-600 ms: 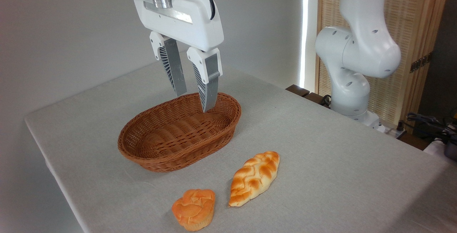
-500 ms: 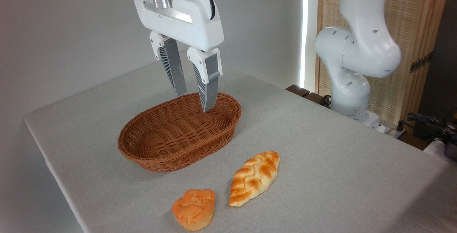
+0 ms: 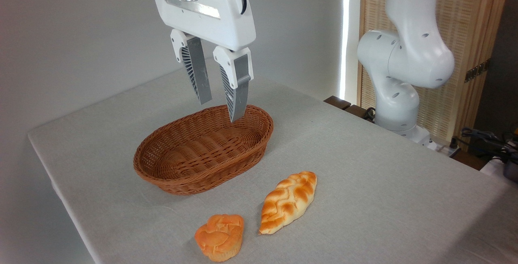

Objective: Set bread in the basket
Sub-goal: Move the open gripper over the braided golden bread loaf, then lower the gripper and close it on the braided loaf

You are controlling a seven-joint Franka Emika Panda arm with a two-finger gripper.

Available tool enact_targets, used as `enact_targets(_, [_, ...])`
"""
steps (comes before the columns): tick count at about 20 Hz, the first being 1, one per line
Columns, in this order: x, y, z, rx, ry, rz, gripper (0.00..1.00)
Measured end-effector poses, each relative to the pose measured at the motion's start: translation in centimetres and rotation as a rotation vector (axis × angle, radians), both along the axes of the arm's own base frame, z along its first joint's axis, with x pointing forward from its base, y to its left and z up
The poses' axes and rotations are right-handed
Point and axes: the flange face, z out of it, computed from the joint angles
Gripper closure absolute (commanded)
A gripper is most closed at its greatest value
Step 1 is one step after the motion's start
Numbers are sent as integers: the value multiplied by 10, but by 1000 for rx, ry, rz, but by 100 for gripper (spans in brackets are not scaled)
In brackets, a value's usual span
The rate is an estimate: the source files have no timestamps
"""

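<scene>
The gripper (image 3: 220, 112) hangs in the air above the far end of the basket (image 3: 178, 183). Its two fingers (image 3: 238, 94) are spread apart with nothing between them. The basket has nothing in it.

The bread (image 3: 288, 201) lies flat on the table (image 3: 384, 199), near the front and a little to the right of the basket. It is not touching the basket. It lies at a slant, with one pointed end toward the near left and the other toward the far right. A small round bun (image 3: 220, 237) sits just to its left, close by but not touching.

The step in hand looks like going to get the bread. To do it well, the gripper should travel toward the near right, high enough to pass over the basket's rim, and stop right above the middle of the loaf. The fingers should turn so they close across the narrow width, not along the long way. The middle is the fattest part, so the fingers need to stay wide open at first. Then the gripper can come straight down and squeeze softly, because bread looks squashy.

It should keep away from the round bun, so that one is not bumped or picked up by mistake.
</scene>
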Motion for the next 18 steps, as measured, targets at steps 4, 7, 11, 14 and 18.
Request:
enact_targets(4, [-18,10,-5,-3,15,17,0])
enact_targets(7, [-34,30,-16,-6,13,51,0])
enact_targets(11, [-51,50,-54,-7,-43,88,0])
enact_targets(14, [-62,73,-98,-3,-63,112,0])
enact_targets(18, [-68,77,-152,-1,-71,122,0])
